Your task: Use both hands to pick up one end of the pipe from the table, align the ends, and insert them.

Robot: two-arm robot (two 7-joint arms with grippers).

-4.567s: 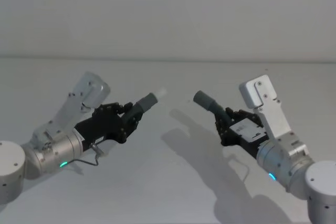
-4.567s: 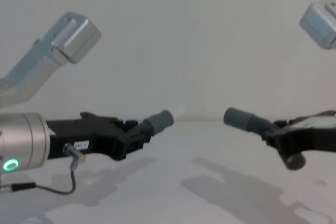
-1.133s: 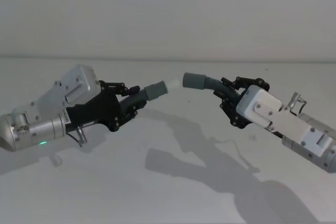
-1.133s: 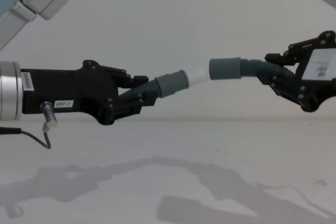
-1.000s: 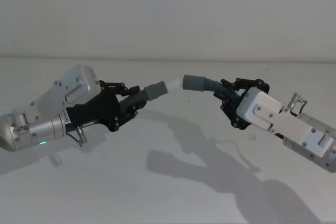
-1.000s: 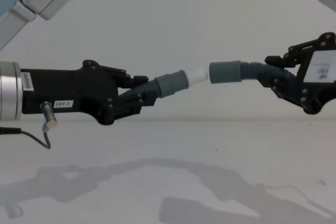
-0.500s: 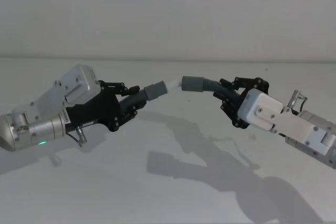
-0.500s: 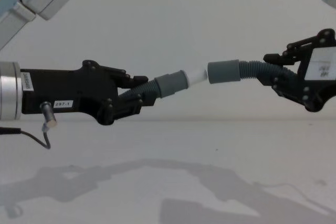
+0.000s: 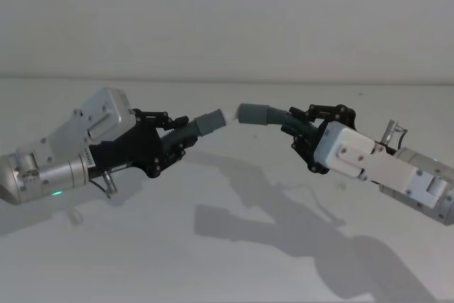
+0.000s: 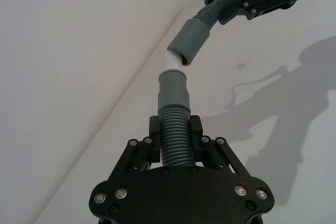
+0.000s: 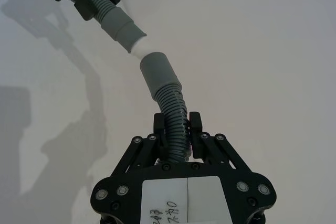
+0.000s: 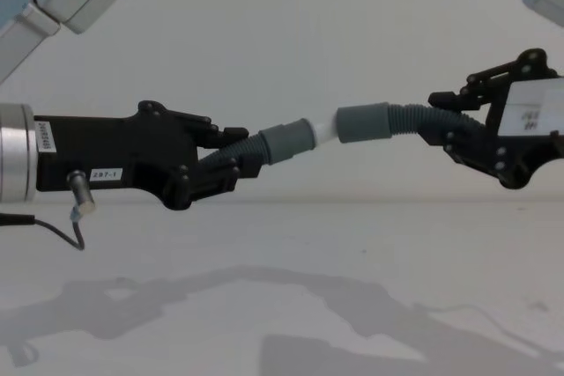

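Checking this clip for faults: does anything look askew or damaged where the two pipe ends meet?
No damage shows. The white tip is partly inside the open cuff, but the two pieces meet at an angle rather than in a straight line, so the joint looks kinked. Left gripper and right gripper each clamp their corrugated piece above the table.
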